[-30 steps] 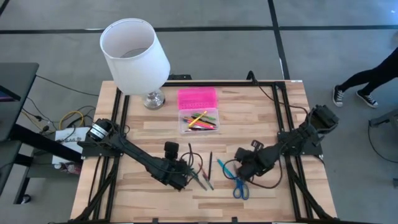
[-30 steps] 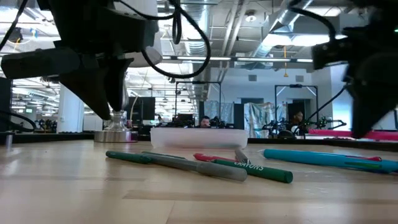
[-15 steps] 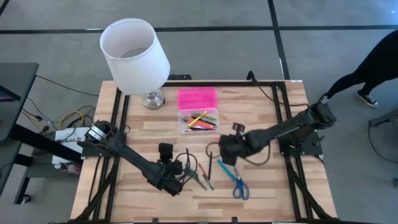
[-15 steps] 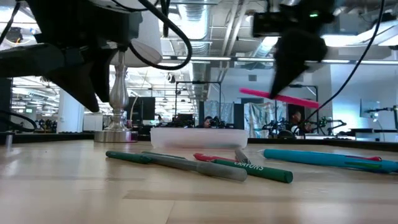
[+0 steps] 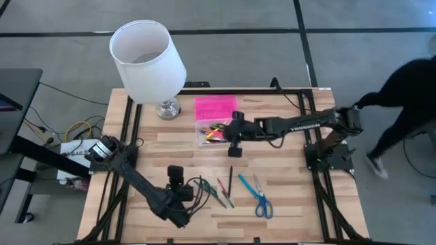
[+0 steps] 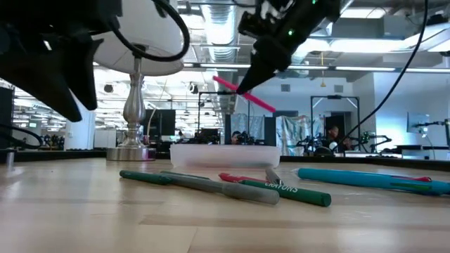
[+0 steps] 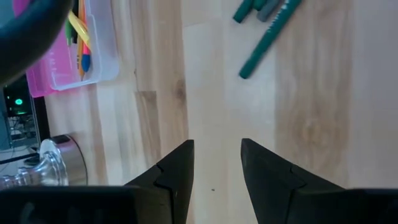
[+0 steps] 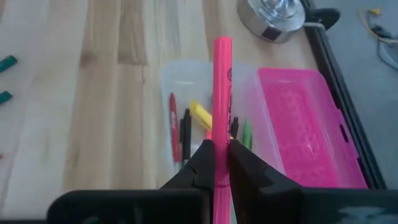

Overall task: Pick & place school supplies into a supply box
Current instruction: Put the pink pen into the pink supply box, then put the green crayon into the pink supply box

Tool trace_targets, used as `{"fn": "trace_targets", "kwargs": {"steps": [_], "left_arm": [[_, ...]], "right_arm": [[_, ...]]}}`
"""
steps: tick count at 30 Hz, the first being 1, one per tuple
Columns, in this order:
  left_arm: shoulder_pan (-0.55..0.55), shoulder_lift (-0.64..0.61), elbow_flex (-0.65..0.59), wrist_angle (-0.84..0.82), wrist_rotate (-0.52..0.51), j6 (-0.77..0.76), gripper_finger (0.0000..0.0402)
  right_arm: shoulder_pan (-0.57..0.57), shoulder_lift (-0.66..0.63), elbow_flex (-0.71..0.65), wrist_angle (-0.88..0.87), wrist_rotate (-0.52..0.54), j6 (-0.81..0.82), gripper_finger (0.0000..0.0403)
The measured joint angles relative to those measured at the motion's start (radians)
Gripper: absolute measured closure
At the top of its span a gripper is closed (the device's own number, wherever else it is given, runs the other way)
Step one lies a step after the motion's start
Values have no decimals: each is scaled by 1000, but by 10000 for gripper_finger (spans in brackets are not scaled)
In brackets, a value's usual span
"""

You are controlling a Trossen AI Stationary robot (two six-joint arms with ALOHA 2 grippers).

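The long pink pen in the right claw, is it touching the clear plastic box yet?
Apart. In the low view the pink pen, held by the right gripper, hangs tilted in air, background showing between it and the box.

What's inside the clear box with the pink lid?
The supply box holds pens: red, black, yellow and green. The right gripper, holding a pink pen above it, covers the middle, so there may be more.

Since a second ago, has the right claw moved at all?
Yes. The right claw, shut on the pink pen, swung from beside the scissors up the table to the clear base of the supply box.
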Motion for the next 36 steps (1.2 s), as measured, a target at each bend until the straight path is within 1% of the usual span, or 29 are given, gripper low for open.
{"fn": "trace_targets", "kwargs": {"steps": [3,8,11,17,19,24,28,36], "left_arm": [[-16,0,0,0,-2,-26,274],[-32,0,0,-4,-6,-61,274],[-37,0,0,-11,-9,-78,274],[-38,0,0,-22,-13,-88,274],[-38,0,0,-22,-21,-88,274],[-38,0,0,-41,-49,-87,274],[-38,0,0,-47,-50,-87,274],[-38,0,0,-49,-53,-85,274]], "right_arm": [[-47,24,3,53,-45,-40,387],[-108,88,0,89,-108,-79,385],[-134,135,0,122,-121,-104,387],[-161,199,12,135,-128,-130,381],[-166,219,21,133,-150,-134,380],[-166,231,31,138,-171,-121,376],[-166,228,31,136,-173,-87,356],[-165,223,32,133,-173,-81,288]]}}
